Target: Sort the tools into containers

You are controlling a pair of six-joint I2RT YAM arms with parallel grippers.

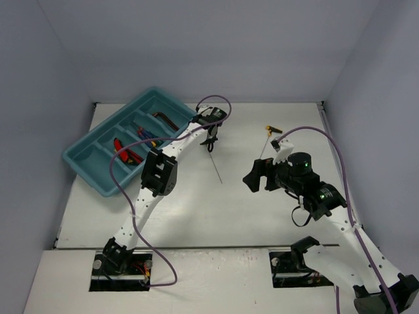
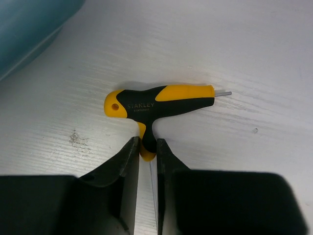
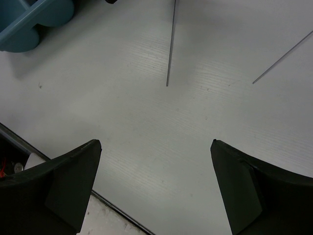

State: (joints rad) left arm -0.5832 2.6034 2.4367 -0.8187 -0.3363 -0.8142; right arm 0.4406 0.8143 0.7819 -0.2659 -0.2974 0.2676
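Left gripper [image 2: 147,147], lower centre of its wrist view, fingers pinched narrow on the stem of yellow-black plastic T-handle driver [image 2: 161,100] lying on white table [image 2: 244,49]. The driver is right of the long teal plastic tray [image 1: 82,167] at upper left. Right gripper [image 3: 155,146] fingers wide, holding nothing.

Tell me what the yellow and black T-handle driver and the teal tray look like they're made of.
T-handle driver: matte moulded plastic handle, black part maybe rubbery; thin grey shaft, likely steel. Teal tray: probably plastic, smooth, with rounded moulded rim.
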